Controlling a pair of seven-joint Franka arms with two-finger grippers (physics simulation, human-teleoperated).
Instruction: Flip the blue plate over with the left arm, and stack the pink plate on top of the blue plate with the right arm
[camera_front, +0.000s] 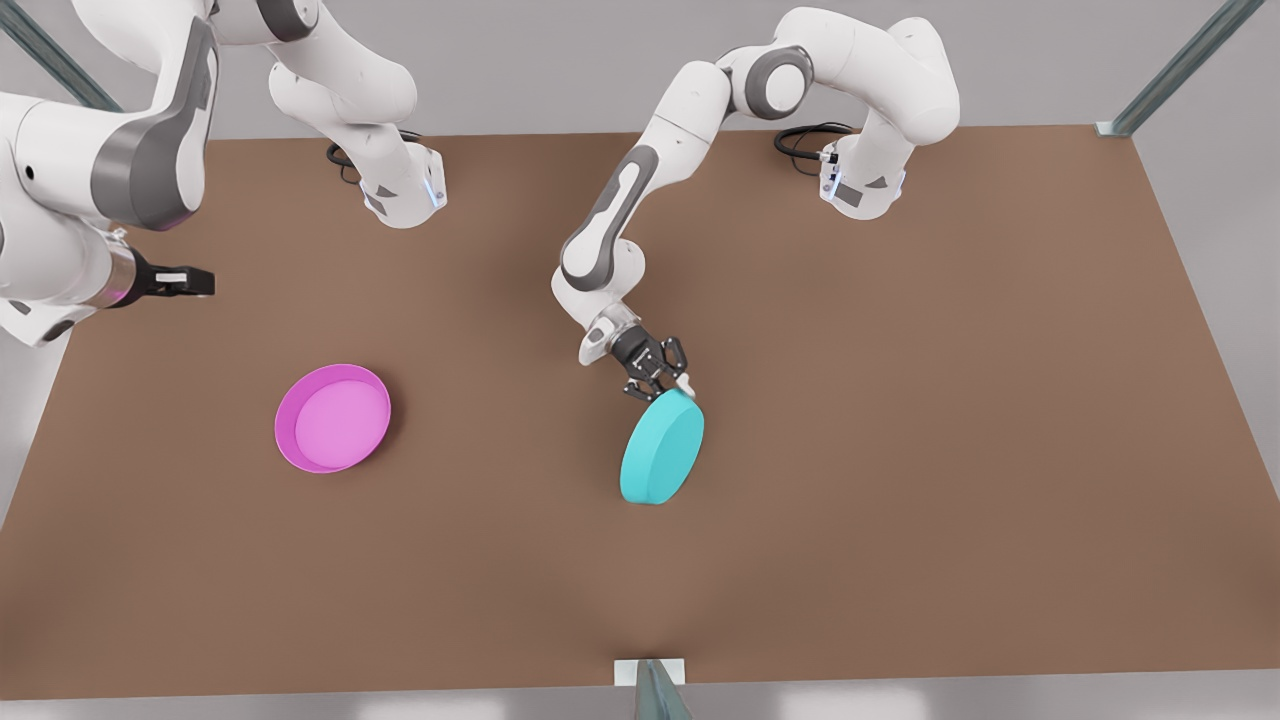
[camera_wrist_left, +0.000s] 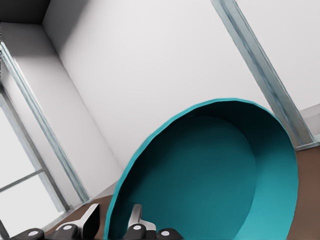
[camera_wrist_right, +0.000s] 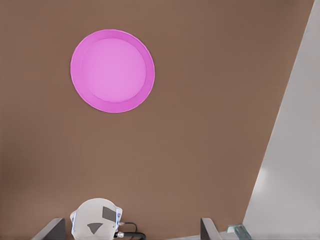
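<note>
The blue plate (camera_front: 661, 446) stands tilted up on edge near the middle of the brown table (camera_front: 900, 480), its plain underside turned toward the front camera and its lower edge at or close to the surface. Its upper rim, at about 12 o'clock on the disc, is between the left gripper's parted fingers; in the left wrist view one finger (camera_wrist_left: 136, 216) is seen inside the hollow and the other outside the rim of the blue plate (camera_wrist_left: 210, 180). The pink plate (camera_front: 333, 417) lies flat, hollow up, at about 9 o'clock from the blue one, well apart. The right gripper (camera_front: 203, 283) is held high over the table's edge, at about 11 o'clock from the pink plate (camera_wrist_right: 112, 71); it is spread open. The table is bounded by grey walls and metal corner posts (camera_front: 1175, 68).
</note>
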